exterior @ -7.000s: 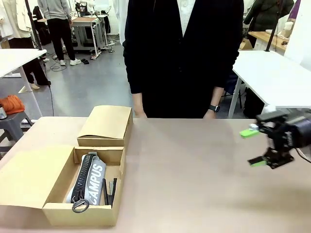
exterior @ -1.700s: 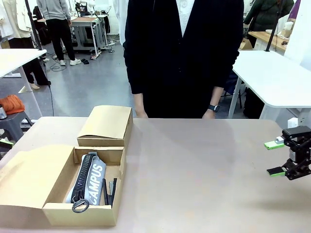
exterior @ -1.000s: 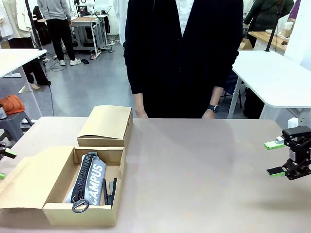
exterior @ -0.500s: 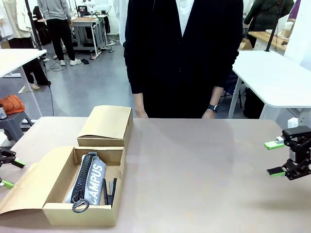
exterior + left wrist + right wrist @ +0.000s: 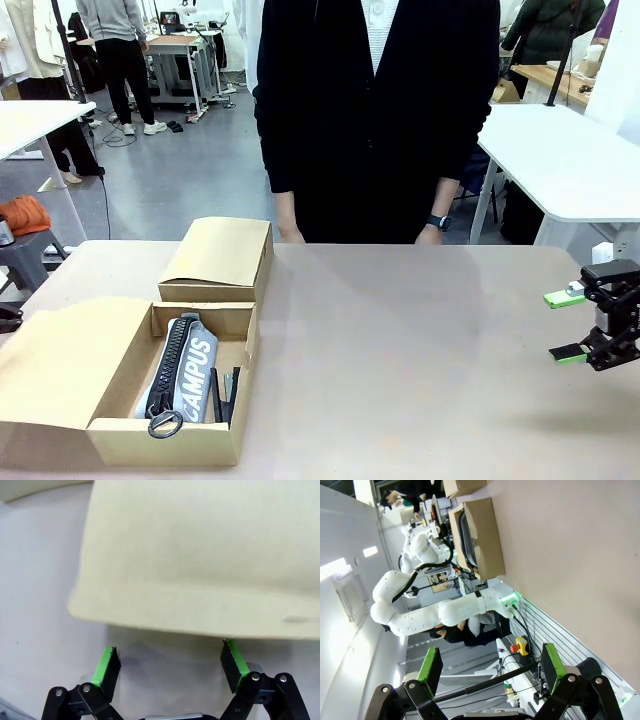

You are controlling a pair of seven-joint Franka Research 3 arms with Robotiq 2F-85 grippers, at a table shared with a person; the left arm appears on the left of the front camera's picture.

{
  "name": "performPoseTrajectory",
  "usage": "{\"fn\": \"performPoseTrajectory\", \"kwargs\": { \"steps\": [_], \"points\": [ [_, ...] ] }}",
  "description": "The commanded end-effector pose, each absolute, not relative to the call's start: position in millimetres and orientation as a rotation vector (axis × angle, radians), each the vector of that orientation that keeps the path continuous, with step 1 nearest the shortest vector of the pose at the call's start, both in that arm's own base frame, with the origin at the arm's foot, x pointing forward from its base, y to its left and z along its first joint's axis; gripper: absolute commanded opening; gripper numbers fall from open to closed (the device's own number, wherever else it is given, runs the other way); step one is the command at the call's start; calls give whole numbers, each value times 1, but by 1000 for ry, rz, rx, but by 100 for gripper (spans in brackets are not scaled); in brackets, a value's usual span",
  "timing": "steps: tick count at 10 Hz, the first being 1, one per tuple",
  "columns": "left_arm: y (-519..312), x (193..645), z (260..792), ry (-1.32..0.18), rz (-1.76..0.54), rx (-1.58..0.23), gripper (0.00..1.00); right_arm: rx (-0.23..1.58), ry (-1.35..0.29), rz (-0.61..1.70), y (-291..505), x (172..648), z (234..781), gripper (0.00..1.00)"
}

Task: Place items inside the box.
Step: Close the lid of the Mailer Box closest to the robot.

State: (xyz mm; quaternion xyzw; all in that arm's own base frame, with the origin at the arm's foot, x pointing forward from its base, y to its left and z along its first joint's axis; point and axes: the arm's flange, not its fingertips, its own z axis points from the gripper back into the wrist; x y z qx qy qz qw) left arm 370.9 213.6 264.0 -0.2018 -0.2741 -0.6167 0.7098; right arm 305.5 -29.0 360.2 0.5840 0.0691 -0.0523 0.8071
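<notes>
The grey "CAMPUS" pouch (image 5: 186, 378) is lying lengthwise inside the open cardboard box (image 5: 170, 440), zip pull toward the near wall. Squeezed in beside it, along the box's right wall, something black and narrow (image 5: 224, 394) is lying; I cannot tell whether it is a stapler or the marker. The box flap (image 5: 55, 360) is lying folded out flat to the left, and a second, closed cardboard box (image 5: 218, 258) is sitting just behind the open one, touching it or nearly so.

The left gripper (image 5: 169, 667) is hovering with its jaws spread wide and nothing between them; the pale edge of the flap (image 5: 200, 580) is spanning the space just beyond its green pads (image 5: 106, 666), apart from them. In the front view, a dark bit of that gripper (image 5: 8, 320) is showing at the left edge, beside the flap.

The right gripper (image 5: 566, 325) is hanging well off to the right of the box, over bare table (image 5: 420, 360), jaws spread wide and empty. Past its own fingertips, its wrist camera (image 5: 490, 665) is looking back across the table toward the box (image 5: 482, 540) and the white left arm (image 5: 435, 612).

A person in dark clothing (image 5: 375, 120) is standing at the far side, hands (image 5: 432, 236) at the table edge.
</notes>
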Motion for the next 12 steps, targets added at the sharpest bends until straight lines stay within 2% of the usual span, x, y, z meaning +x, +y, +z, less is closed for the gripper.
{"fn": "performPoseTrajectory", "kwargs": {
  "steps": [1, 4, 7, 9, 12],
  "points": [
    [234, 368, 251, -510, -1348, -354, 100, 1263, 152, -127, -29, 306, 365, 100],
    [225, 370, 243, -551, -1337, -432, 100, 1263, 152, -127, -29, 306, 365, 100],
    [194, 366, 241, -654, -1356, -609, 100, 1263, 152, -127, -29, 306, 365, 100],
    [185, 366, 242, -669, -1372, -626, 100, 1263, 152, -127, -29, 306, 365, 100],
    [175, 362, 253, -784, -1315, -821, 100, 1263, 152, -127, -29, 306, 365, 100]
  ]
}}
